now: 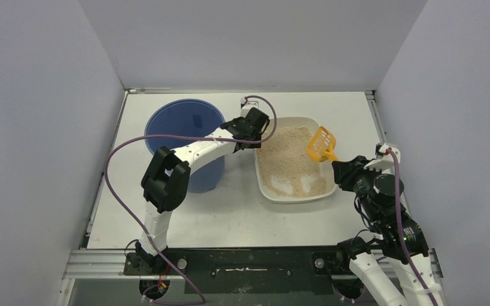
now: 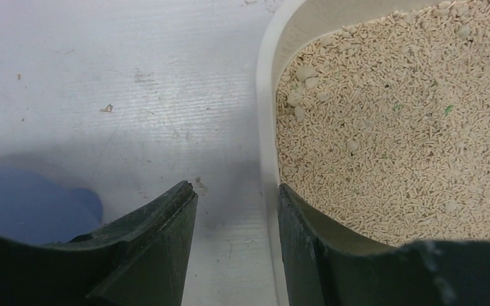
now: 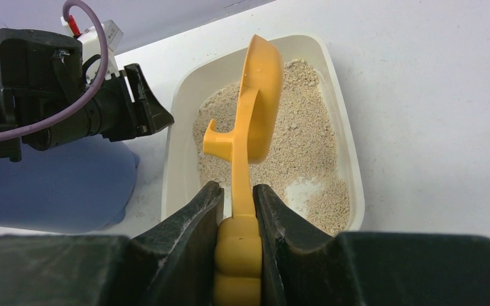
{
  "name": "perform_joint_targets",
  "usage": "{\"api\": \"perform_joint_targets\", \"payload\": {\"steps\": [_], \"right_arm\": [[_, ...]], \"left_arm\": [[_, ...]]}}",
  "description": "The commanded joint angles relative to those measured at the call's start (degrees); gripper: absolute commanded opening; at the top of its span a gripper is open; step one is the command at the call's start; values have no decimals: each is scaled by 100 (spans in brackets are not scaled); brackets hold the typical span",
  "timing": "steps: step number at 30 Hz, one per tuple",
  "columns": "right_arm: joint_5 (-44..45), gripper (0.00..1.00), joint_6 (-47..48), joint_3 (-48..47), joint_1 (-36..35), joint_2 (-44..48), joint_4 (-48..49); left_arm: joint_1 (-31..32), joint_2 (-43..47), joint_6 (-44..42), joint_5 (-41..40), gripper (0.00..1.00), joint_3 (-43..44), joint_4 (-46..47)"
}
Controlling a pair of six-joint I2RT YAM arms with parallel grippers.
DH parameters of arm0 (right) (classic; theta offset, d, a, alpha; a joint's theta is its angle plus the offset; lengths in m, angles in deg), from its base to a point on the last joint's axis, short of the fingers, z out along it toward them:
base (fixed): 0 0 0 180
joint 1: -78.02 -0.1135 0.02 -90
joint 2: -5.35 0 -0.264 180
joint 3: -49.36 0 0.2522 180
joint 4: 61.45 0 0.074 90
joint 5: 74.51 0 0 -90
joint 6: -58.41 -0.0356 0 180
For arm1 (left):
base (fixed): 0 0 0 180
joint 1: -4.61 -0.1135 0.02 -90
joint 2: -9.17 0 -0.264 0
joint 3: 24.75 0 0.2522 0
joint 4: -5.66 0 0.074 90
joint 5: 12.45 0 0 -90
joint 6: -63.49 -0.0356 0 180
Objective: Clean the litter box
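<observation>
The litter box [image 2: 267,127] is smooth cream plastic holding rough tan granules [image 2: 389,127]; the scoop [image 3: 261,95] is glossy orange plastic.

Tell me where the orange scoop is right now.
In the top view the orange scoop is right of centre, its head over the far right part of the litter box, its handle clamped in the right gripper.

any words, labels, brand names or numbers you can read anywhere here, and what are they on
No readable text in any view.
The litter box, blue bucket and orange scoop: plain surfaces, no print visible.
The arms: no legible marking.
A pale strip on the black base rail: too small and blurred to tell whether it carries writing.
</observation>
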Motion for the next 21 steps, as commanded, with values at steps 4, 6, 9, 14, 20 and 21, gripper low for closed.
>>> {"api": "perform_joint_targets", "payload": {"steps": [4,6,9,14,20,21], "right_arm": [[-47,0,13,-83,17,51,198],[-52,0,14,-90,23,58,197],[-31,0,16,-121,16,37,185],[42,0,42,-186,23,36,120],[57,0,82,-238,17,33,59],[56,0,89,-248,19,27,57]], "left_arm": [[-127,612,-244,-329,47,-98,-132],[-65,591,-269,-240,48,36,-83],[137,391,-346,-275,51,493,-186],[451,-74,-362,-223,54,1335,-522],[510,-391,-245,-124,57,1484,-474],[510,-436,-241,-116,57,1454,-435]]}}
